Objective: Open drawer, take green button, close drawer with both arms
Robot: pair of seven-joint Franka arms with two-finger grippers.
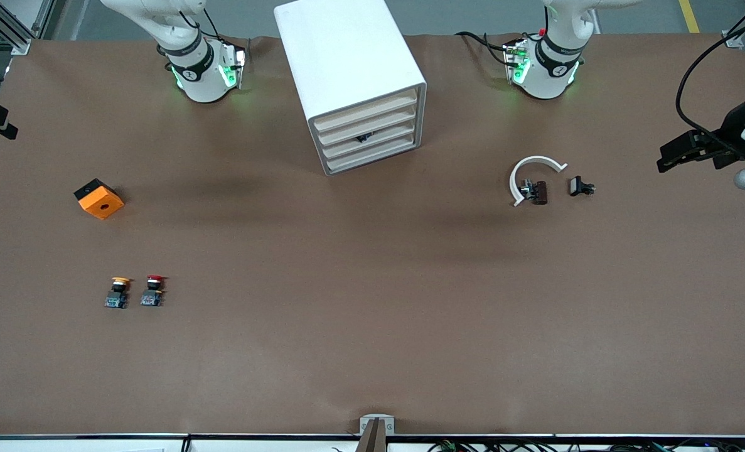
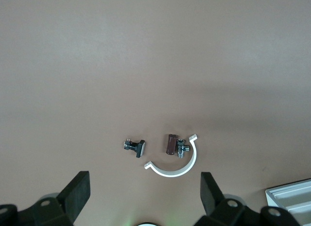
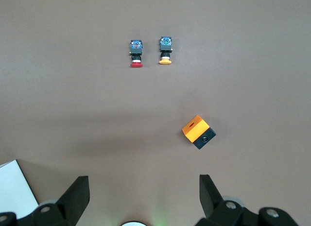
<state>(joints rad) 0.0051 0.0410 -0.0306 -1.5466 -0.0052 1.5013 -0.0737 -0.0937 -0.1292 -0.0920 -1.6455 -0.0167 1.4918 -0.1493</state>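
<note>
Step one hasn't started: your left gripper point(image 2: 141, 197) and right gripper point(image 3: 141, 197) hang over bare counter point(image 1: 372, 314), fingers spread wide and empty, drawer point(image 1: 371, 135) shut in the cabinet point(image 1: 347, 56), green button unseen, so reach for that drawer front.

We see an orange block with a black end point(image 1: 99, 199) toward the right arm's end. Nearer the camera a yellow-capped button point(image 1: 117, 293) lies beside a red-capped button point(image 1: 153, 291). Toward the left arm's end, a white half-ring point(image 1: 531, 171) curls around a small dark metal part point(image 1: 536, 192); a black clip point(image 1: 580, 186) lies just beside.
</note>
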